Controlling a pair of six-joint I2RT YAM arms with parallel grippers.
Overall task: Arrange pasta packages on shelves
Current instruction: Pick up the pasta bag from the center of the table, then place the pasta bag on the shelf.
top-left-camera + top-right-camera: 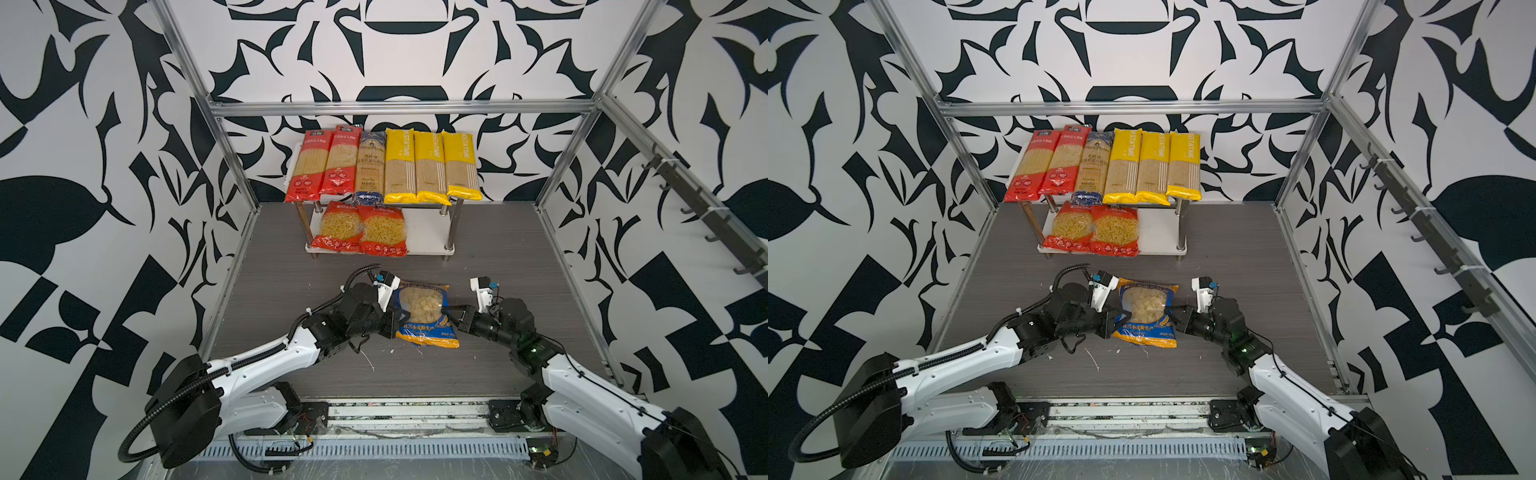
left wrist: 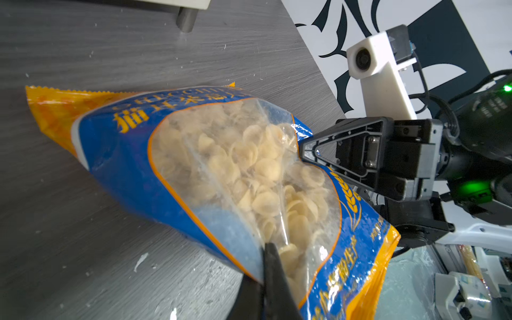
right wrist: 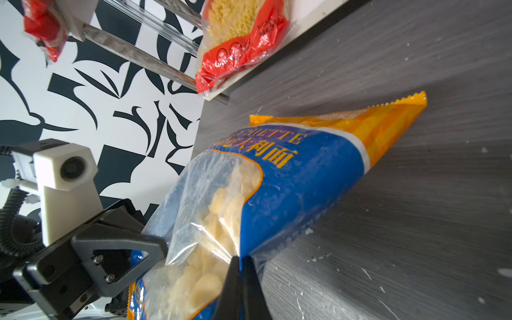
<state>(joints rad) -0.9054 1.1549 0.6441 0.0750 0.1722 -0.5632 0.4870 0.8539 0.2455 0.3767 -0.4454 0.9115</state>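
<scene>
6 long packs (image 1: 399, 166) top shelf (image 1: 294, 154), 2 fusilli bags (image 1: 340, 228) btm; left tool (image 1: 394, 320) + right tool (image 1: 455, 318) grip 1 blue-orange bag (image 1: 424, 307)

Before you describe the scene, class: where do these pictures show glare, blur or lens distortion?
In both top views, sharp and evenly lit, though the wide lens splays the frame rails outward; in the left wrist view, glare spots on the blue-orange bag; in the right wrist view, tabletop grain smeared towards the edge.
</scene>
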